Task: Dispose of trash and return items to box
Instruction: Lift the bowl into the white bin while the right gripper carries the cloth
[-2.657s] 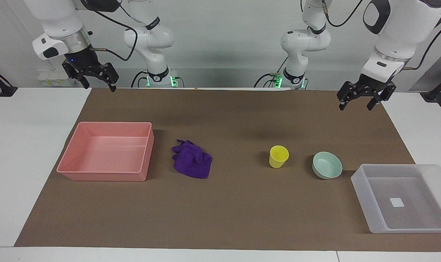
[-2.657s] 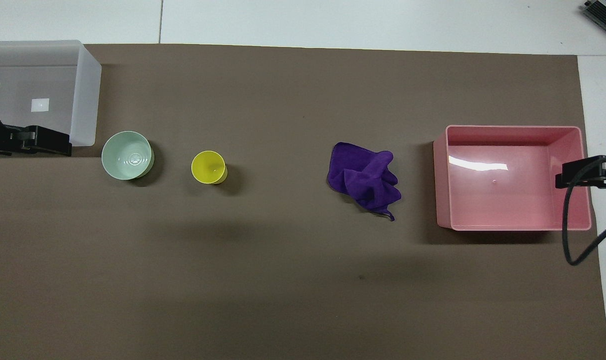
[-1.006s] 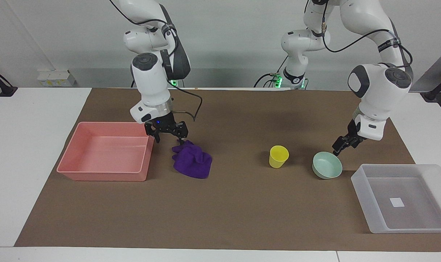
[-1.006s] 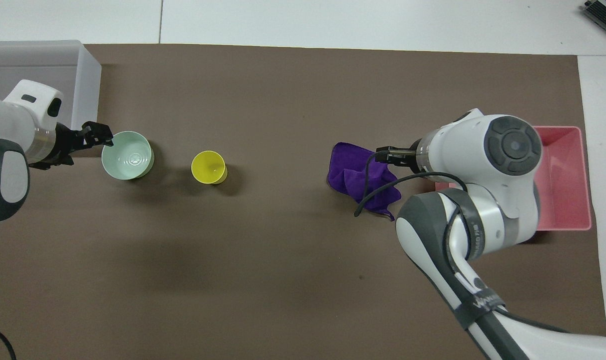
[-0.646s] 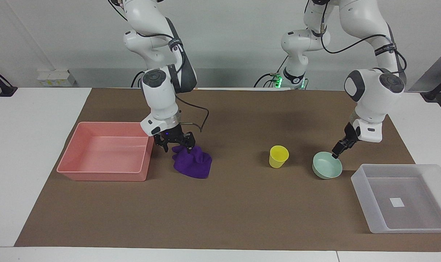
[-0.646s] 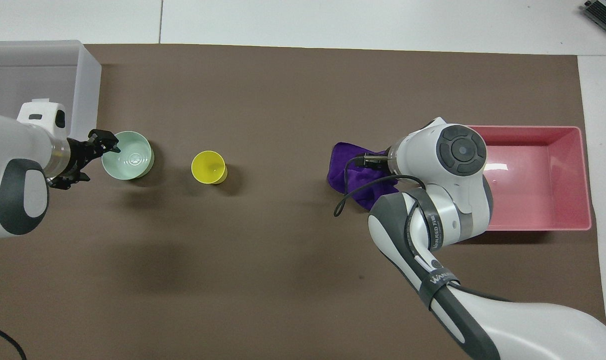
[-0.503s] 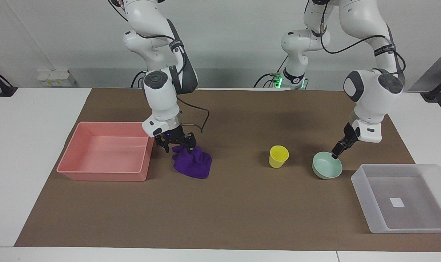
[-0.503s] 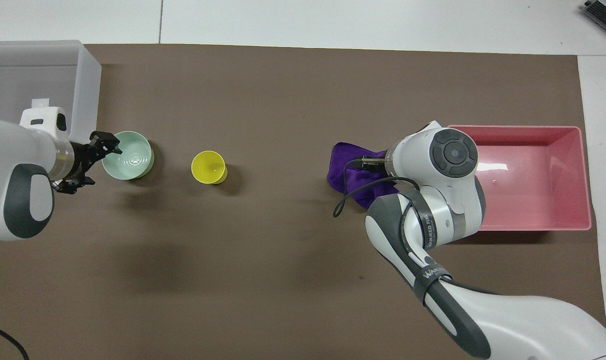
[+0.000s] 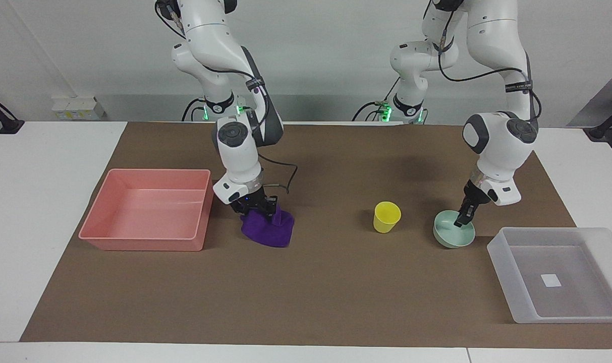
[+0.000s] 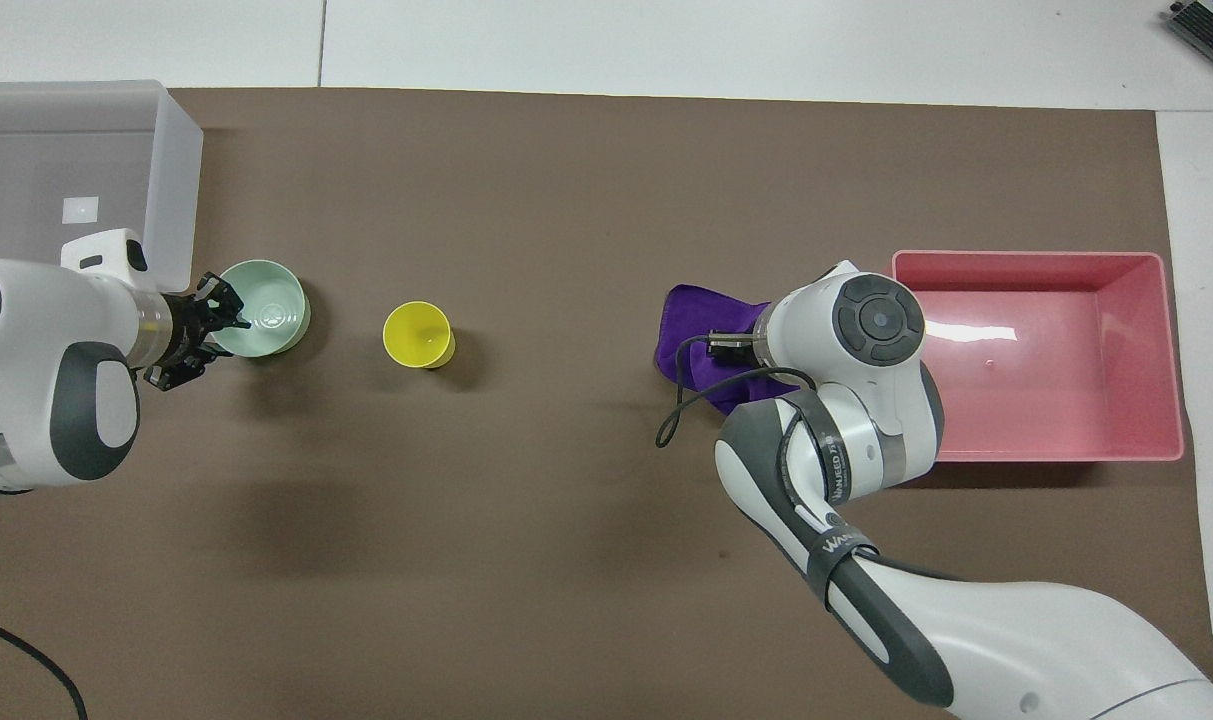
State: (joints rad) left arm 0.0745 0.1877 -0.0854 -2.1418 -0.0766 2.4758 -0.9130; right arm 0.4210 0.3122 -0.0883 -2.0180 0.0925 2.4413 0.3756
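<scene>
- Facing view, right gripper [image 9: 259, 205]: down on the purple cloth [image 9: 269, 230], fingers sunk into its bunched top edge and closing on the fabric.
- Left gripper [image 9: 461, 217]: at the mint-green bowl [image 9: 454, 235], one finger inside and one outside the rim nearer the robots; whether the fingers actually clamp the rim cannot be told.
- Purple cloth: crumpled on the mat just beside the pink tray [image 9: 147, 209].
- Yellow cup [image 9: 386, 217]: upright, near the bowl, toward the middle of the table.
- Frosted box [image 9: 558, 272]: at the left arm's end, a white label [image 9: 551, 280] on its floor, nothing else in it.
- Surface: brown mat [image 9: 316, 282] over a white table [image 9: 38, 201].
- Room: plain pale wall [image 9: 326, 45]; green lights at both arm bases.
</scene>
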